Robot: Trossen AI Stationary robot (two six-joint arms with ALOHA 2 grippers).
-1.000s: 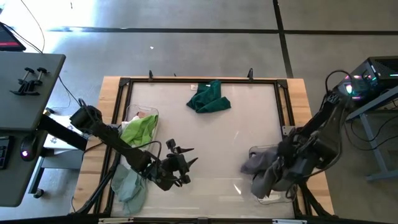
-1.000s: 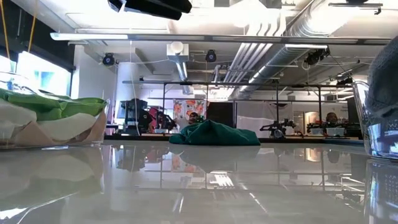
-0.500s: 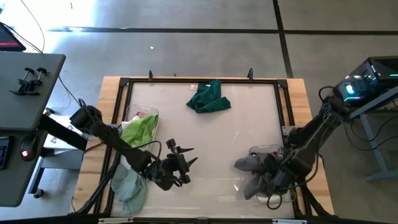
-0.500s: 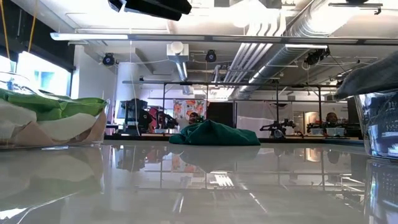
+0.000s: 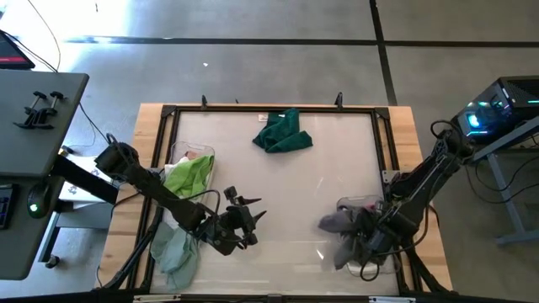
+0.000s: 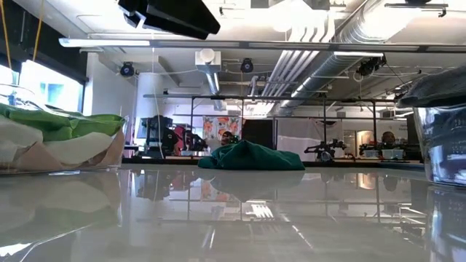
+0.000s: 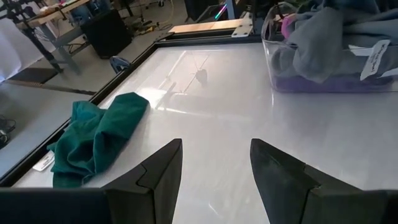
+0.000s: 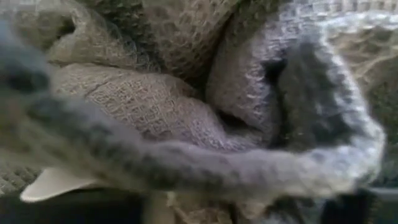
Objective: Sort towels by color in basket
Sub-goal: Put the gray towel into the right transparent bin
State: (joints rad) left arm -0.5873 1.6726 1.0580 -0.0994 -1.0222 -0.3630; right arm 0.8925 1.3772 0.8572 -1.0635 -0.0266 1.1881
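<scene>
A dark green towel [image 5: 284, 131] lies crumpled on the table near the far edge, also visible in the left wrist view [image 7: 93, 140] and the low view [image 6: 251, 156]. My left gripper [image 5: 246, 217] hovers open above the table's near middle, touching nothing. My right gripper [image 5: 370, 246] is down in the clear bin [image 5: 352, 202] at the near right, buried in a grey towel [image 5: 341, 225]. That towel [image 8: 186, 112] fills the right wrist view and hides the fingers. Under the grey towel lie purple cloth [image 7: 323, 84] and a bit of magenta [image 7: 287, 28].
A clear bin [image 5: 190, 151] at the left holds a lime green towel [image 5: 190, 175] over pale cloths. A pale teal towel [image 5: 174, 252] lies at the near left corner. A black frame [image 5: 269, 108] rims the table. Bare tabletop lies between the dark green towel and both grippers.
My right gripper has gone down into the right bin with the grey towel. The towel hung below it a second ago; now it lies heaped in the bin with one end over the bin's left rim. My left gripper has dropped slightly lower.
</scene>
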